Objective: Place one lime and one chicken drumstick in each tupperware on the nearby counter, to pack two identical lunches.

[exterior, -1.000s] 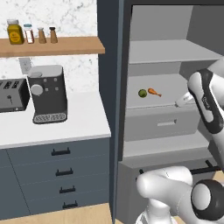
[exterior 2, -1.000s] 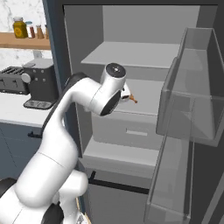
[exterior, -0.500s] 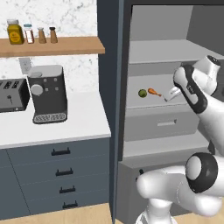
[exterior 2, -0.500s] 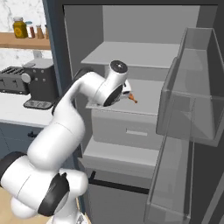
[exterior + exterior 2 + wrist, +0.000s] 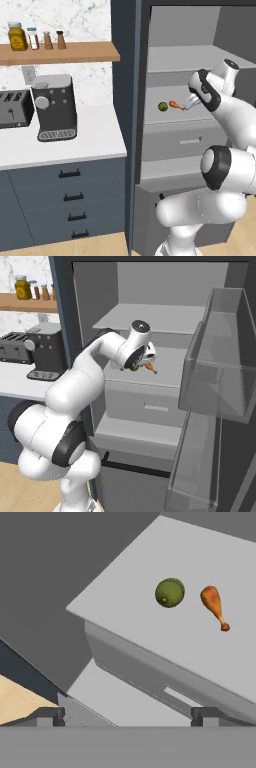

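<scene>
With its jaws spread wide and empty, the gripper [image 5: 128, 714] faces the fridge shelf [image 5: 150, 557] where the lime [image 5: 170, 592], round, firm and likely to roll, lies beside the chicken drumstick [image 5: 213, 604], best pinched across its thick meaty end

No readable text, label or number anywhere (the shelf jars [image 5: 17, 36] are too blurred).

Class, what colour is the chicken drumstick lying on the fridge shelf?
Orange-brown; the chicken drumstick shows best in the hand view.
</scene>
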